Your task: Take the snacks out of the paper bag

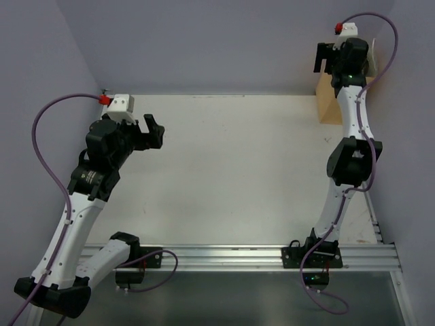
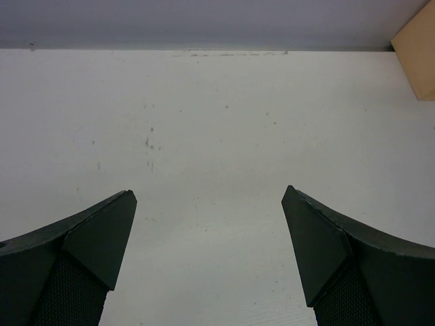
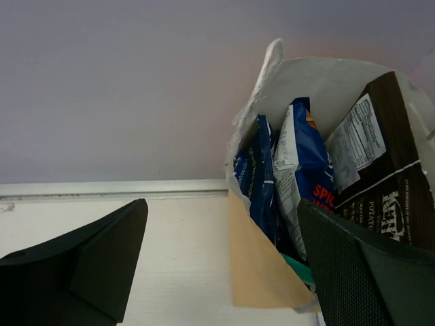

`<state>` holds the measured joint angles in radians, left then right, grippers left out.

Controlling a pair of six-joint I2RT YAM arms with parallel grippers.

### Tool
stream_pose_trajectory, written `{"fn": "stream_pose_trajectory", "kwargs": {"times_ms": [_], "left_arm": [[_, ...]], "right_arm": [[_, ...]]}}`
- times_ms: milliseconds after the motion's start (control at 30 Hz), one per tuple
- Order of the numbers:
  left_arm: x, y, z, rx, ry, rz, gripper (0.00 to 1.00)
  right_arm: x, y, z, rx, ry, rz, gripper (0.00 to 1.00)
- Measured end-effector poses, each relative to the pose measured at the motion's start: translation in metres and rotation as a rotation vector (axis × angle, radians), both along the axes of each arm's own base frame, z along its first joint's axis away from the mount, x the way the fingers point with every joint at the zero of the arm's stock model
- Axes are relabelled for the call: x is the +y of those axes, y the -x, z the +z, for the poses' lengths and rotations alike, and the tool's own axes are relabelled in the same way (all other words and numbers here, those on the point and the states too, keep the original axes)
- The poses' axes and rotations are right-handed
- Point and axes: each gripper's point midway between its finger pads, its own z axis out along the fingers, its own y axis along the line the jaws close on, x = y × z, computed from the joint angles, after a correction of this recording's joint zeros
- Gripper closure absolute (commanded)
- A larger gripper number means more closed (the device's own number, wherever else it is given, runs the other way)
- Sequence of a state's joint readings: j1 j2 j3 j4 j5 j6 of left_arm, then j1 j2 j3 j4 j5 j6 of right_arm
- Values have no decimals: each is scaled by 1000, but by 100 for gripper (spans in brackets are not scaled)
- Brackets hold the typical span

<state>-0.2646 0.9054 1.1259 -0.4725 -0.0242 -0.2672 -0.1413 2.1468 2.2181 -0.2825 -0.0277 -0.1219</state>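
Note:
The tan paper bag stands at the table's far right corner, mostly hidden behind my right arm in the top view. In the right wrist view the paper bag is open with a white inside. In it stand two blue packets, a dark brown chip bag and a bit of a teal packet. The purple packet is hidden. My right gripper is open, raised above the bag's mouth. My left gripper is open and empty over the left of the table.
The white table is walled by lavender panels at the back and both sides. An aluminium rail runs along the near edge, carrying both arm bases. A corner of the paper bag shows in the left wrist view.

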Motion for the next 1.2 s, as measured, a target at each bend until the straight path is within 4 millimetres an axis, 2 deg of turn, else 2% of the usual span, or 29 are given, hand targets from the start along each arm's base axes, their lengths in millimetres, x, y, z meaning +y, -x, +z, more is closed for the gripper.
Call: {"fn": "stream_pose_trajectory", "kwargs": {"times_ms": [167, 200, 267, 300, 367, 400, 500, 600, 700, 800, 867, 967, 1067, 1200], "left_arm": [[-4, -1, -14, 35, -2, -19, 0], [-5, -2, -16, 42, -3, -22, 0], [-6, -2, -19, 50, -3, -27, 0], [-7, -3, -20, 53, -3, -29, 0], [-8, -3, -21, 56, -2, -34, 0], [-8, -3, -21, 57, -1, -36, 0], [-9, -3, -22, 61, 0, -41, 0], [-10, -4, -23, 64, 2, -43, 0], [-10, -4, -23, 66, 5, -43, 0], [-10, -4, -23, 65, 7, -43, 0], [-10, -4, -23, 66, 7, -43, 0], [-10, -4, -23, 65, 8, -44, 0], [-11, -3, -22, 65, 14, -49, 0], [-12, 0, -16, 54, 34, -49, 0]], "right_arm": [[-9, -15, -36, 38, 17, 16, 20], [-11, -18, -41, 42, 19, 18, 29], [-14, -22, -49, 46, 29, 22, 38], [-16, -23, -51, 43, 35, 23, 49], [-18, -24, -51, 38, 46, 26, 63], [-20, -25, -49, 33, 52, 26, 74], [-25, -26, -43, 13, 70, 25, 92], [-23, -26, -42, 11, 77, 37, 100], [-18, -25, -43, 13, 79, 58, 100], [-8, -15, -44, 29, 90, 79, 100], [5, -5, -46, 53, 101, 101, 100], [36, 15, -50, 90, 113, 152, 100], [85, 48, -53, 136, 120, 235, 100], [160, 104, -47, 173, 95, 371, 100]]}}
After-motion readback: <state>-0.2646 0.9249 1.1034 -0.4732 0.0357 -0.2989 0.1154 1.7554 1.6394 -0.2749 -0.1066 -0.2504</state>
